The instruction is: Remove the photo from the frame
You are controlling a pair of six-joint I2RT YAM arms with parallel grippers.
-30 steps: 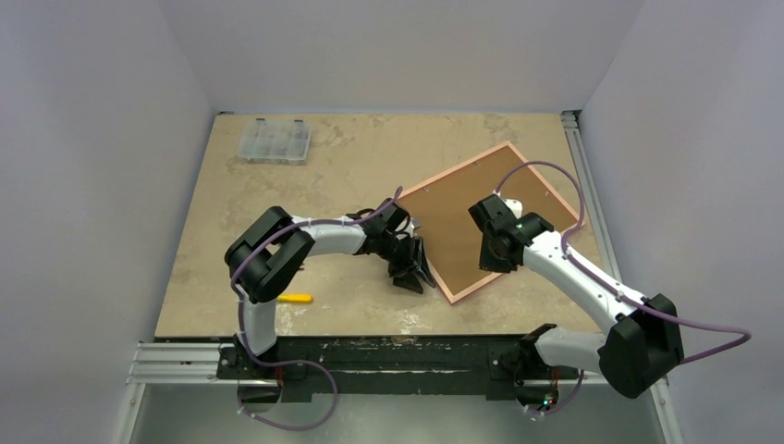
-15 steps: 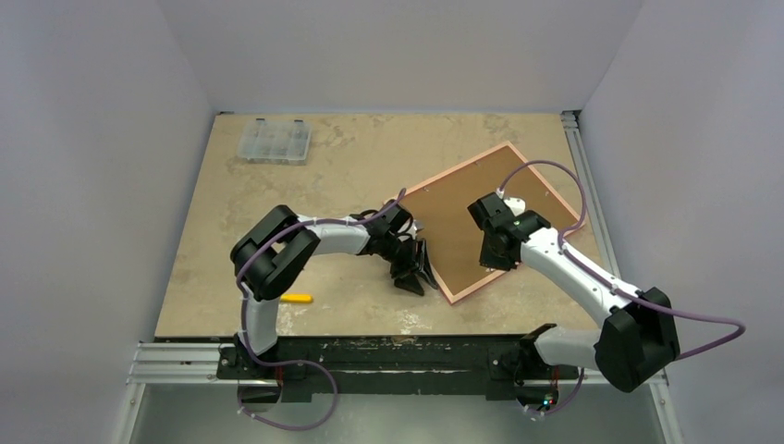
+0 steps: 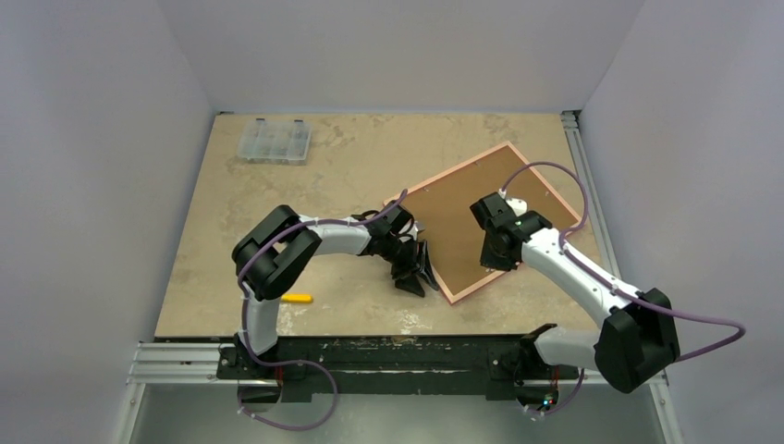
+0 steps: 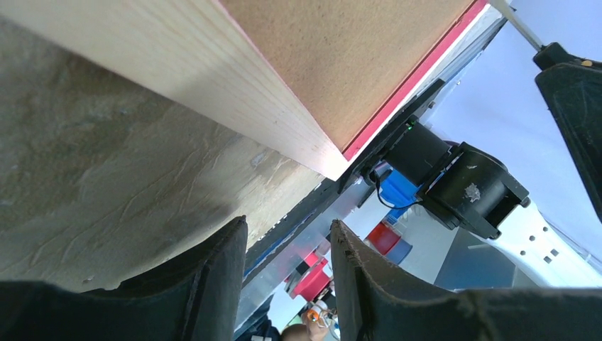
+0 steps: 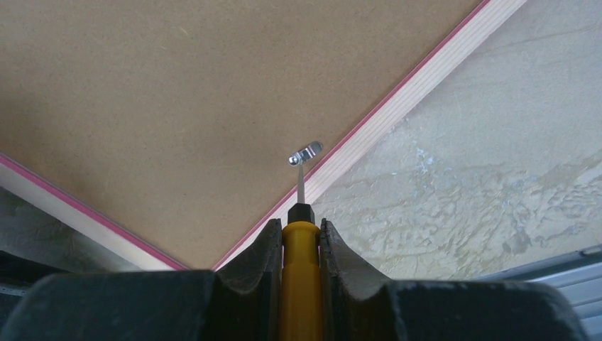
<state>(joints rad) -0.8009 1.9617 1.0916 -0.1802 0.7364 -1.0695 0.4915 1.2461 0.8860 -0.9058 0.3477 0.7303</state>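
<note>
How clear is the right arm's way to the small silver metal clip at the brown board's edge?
Looks clear, probably yes: the right gripper holds a yellow-handled screwdriver whose tip sits at the clip, nothing between.

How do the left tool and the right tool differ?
The left tool is open and empty; the right tool is shut on a yellow screwdriver. The left tool sits beside a corner of the frame; the right tool's screwdriver reaches a metal clip. Both are black.
</note>
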